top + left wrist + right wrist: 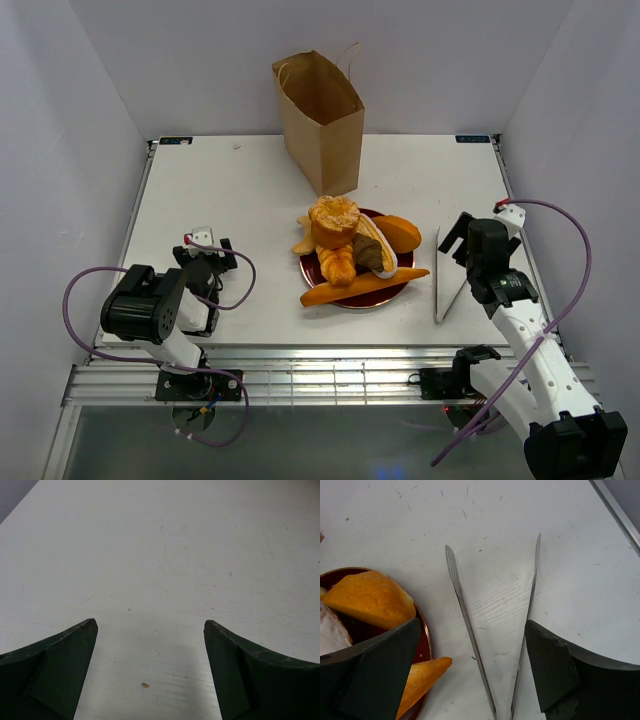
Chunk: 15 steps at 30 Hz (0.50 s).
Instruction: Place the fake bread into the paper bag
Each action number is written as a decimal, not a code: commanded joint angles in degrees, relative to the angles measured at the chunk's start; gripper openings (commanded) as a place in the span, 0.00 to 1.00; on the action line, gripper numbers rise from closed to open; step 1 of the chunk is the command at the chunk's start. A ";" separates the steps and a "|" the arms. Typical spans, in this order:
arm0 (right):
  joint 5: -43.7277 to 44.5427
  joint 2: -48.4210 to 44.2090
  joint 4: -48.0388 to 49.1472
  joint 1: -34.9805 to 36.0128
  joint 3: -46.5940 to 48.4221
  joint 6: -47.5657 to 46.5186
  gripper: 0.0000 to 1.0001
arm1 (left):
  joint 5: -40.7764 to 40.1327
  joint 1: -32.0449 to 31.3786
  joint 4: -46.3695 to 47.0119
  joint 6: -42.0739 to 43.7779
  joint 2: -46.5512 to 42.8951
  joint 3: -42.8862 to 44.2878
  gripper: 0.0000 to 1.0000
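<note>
The brown paper bag (320, 120) stands upright and open at the back of the table. The fake bread is piled on a dark red plate (404, 268): a round bun (333, 220), a croissant (338, 264), a filled roll (370, 250), an oval loaf (398, 233) and a long baguette (365, 287) along the front. My right gripper (458, 245) is open and hovers over metal tongs (447, 290), just right of the plate. In the right wrist view the gripper (472, 624) straddles the tongs (465, 610), with the loaf (370, 600) and the baguette tip (422, 677) at left. My left gripper (207, 250) is open and empty, far left of the plate.
The left wrist view shows only bare white table between the open gripper (150, 623) fingers. White walls enclose the table on three sides. The table's metal edge rail (620, 515) runs close to the right of the tongs.
</note>
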 commanded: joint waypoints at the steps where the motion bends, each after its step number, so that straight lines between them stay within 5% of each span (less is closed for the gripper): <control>1: 0.40 0.21 0.61 -0.06 -0.55 2.53 0.90 | 0.80 0.21 5.88 -0.74 -0.99 0.55 0.98; 15: -7.07 -2.87 -8.43 -0.15 -3.89 1.82 0.90 | 0.80 0.30 5.97 -0.74 -0.99 0.55 0.98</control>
